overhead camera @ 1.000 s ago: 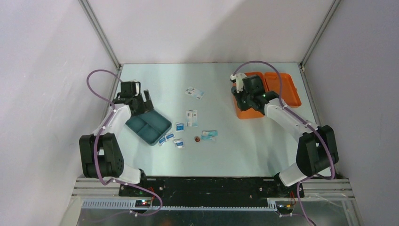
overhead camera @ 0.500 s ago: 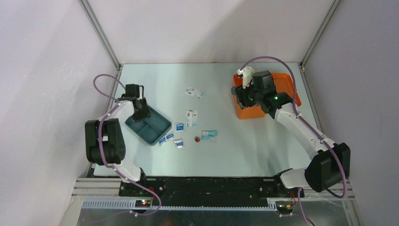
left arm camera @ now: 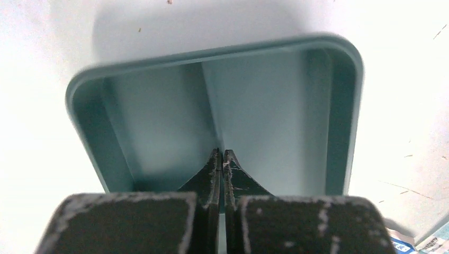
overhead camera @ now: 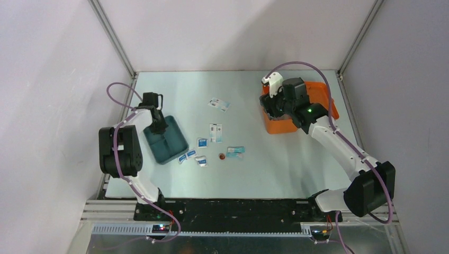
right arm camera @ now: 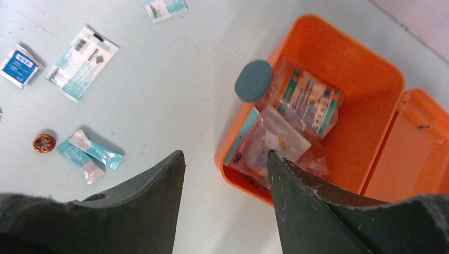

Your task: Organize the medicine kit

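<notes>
Teal divided tray [overhead camera: 173,144] had swung squarer to the table [overhead camera: 275,169] since a moment ago, left gripper [left arm camera: 221,156] clamped on its centre divider. Right gripper [right arm camera: 226,153] hung with fingers apart over the medicine kit [right arm camera: 370,74], which sat lid-open at far right, packets inside.

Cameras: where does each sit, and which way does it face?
Top external: above, behind the bases, facing down at table; left arm, right arm show.
Left wrist: down into teal tray; left end effector shut on its divider.
Right wrist: down at medicine kit; right end effector open.
Shared: top external also shows tray and kit.
</notes>
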Robot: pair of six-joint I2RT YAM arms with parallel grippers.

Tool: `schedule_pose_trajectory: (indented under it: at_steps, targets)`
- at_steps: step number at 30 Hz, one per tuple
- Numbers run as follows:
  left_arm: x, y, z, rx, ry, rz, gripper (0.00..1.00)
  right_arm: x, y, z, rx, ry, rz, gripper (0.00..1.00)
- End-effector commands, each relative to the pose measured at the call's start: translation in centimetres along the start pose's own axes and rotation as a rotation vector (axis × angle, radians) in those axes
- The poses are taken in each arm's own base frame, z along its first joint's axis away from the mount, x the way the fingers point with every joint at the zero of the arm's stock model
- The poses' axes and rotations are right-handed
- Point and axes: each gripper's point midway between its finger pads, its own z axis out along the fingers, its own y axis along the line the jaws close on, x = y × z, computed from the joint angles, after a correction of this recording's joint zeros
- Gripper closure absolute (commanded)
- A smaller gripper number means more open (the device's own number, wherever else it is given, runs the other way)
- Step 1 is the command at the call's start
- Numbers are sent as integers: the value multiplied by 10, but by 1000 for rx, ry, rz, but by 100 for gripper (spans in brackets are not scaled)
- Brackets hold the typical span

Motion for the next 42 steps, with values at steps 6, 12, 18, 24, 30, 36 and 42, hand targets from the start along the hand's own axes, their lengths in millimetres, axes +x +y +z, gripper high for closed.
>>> schedule_pose_trajectory:
  at_steps: [6, 12, 18, 24, 30, 36, 42]
  targets:
    - [-73, -8, -45, 3, -209, -178, 100, -102, 22, 27, -60, -208, -23, 36]
    - [-115, -21, -65, 9, -306, -359, 100, -162, 71, 62, -239, -278, -39, 45]
    - [-135, -51, -74, 24, -350, -495, 100, -159, 112, 117, -413, -237, -136, 53]
    - [-147, -89, -77, 102, -319, -679, 100, -171, 136, 151, -467, -300, -259, 54]
    - [-143, -120, -83, 222, -221, -808, 100, -175, 164, 148, -543, -356, -351, 47]
    - [-118, -141, -87, 276, -106, -880, 100, -146, 194, 139, -701, -300, -363, 49]
    - [-97, -156, -96, 306, -33, -904, 100, -121, 199, 144, -735, -242, -396, 48]
